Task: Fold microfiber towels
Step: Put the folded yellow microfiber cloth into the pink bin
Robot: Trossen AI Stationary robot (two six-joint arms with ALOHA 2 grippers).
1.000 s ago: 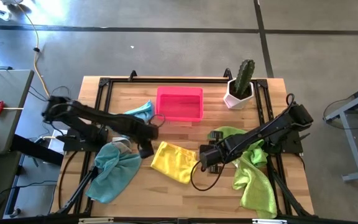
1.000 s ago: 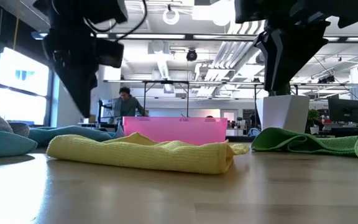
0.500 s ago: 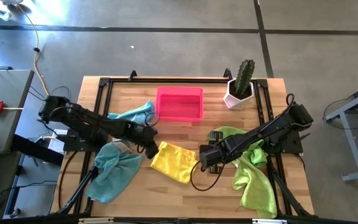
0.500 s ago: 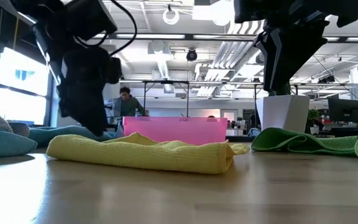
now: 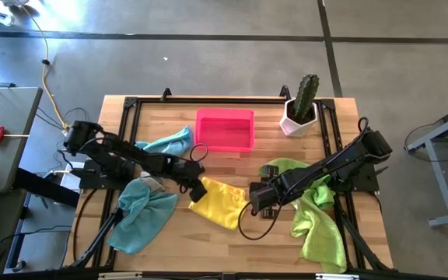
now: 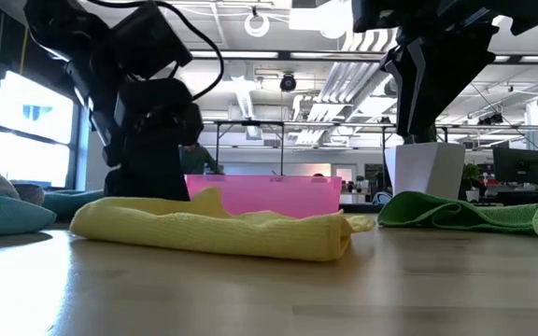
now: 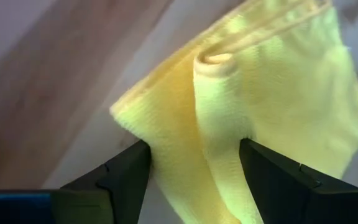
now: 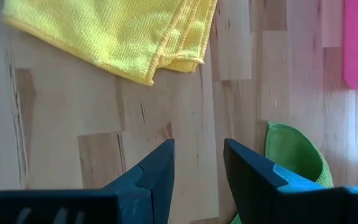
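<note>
A yellow towel [image 5: 220, 204] lies loosely folded at the table's middle. My left gripper [image 5: 199, 187] is down at its far left corner and open, its fingers either side of a raised fold [image 7: 213, 93]. My right gripper [image 5: 257, 201] hangs open above bare wood [image 8: 199, 144] by the yellow towel's right edge, holding nothing. A teal towel [image 5: 142, 218] lies bunched at the near left. Another teal towel [image 5: 169, 141] lies left of the pink tray [image 5: 224, 113]. A lime green towel [image 5: 317, 225] lies crumpled at the right. My left gripper [image 7: 194, 146] comes at the yellow towel's far left corner slanting down from the table's left. The corner's raised fold [image 7: 219, 124] stands between its open fingers while the towel lies on the table. I cannot tell whether the fingers touch the cloth.
A cactus in a white pot [image 5: 298, 117] stands at the far right corner. A grey cloth [image 5: 152, 180] shows under my left arm. Bare wood lies along the near edge between the teal and green towels. Black frame rails border the table.
My left gripper has come down and moved toward the table's right, onto the yellow towel's far left corner, tipping its fingers more steeply downward. My right gripper has kept still.
</note>
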